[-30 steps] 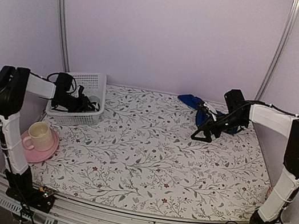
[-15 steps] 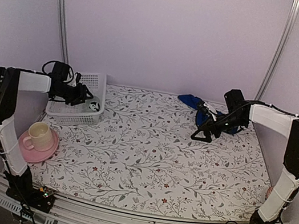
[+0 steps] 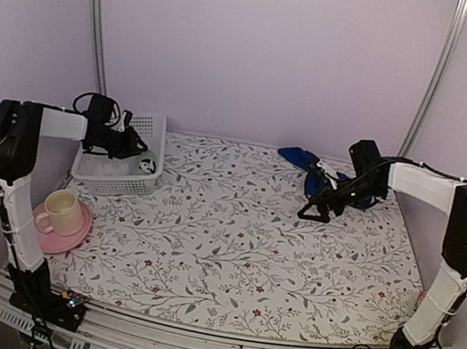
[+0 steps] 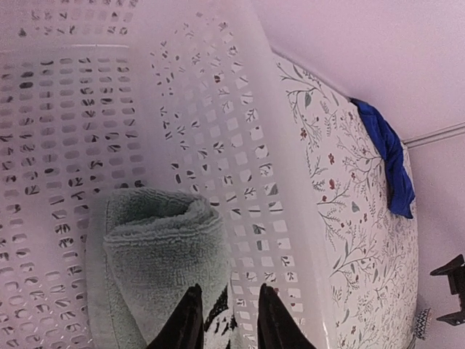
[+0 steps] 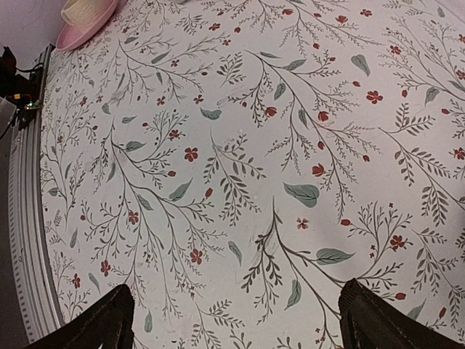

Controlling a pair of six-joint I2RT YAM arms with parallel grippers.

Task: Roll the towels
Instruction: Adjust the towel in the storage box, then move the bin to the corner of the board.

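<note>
Left gripper (image 4: 229, 292) narrowly parted, pinching nothing; rolled sage-green towel (image 4: 156, 247) in basket (image 4: 240, 109) just beyond tips; right gripper (image 5: 236, 291) spread wide above tablecloth (image 5: 218, 145); blue towel (image 3: 296, 157) just behind.

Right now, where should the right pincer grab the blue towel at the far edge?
Probably its left end: the blue towel tapers to a thin free tail there, clear of the arm. Come down from above, jaws across the strip; the right pincer, wide open, sits just nearer than the bunched part.
</note>
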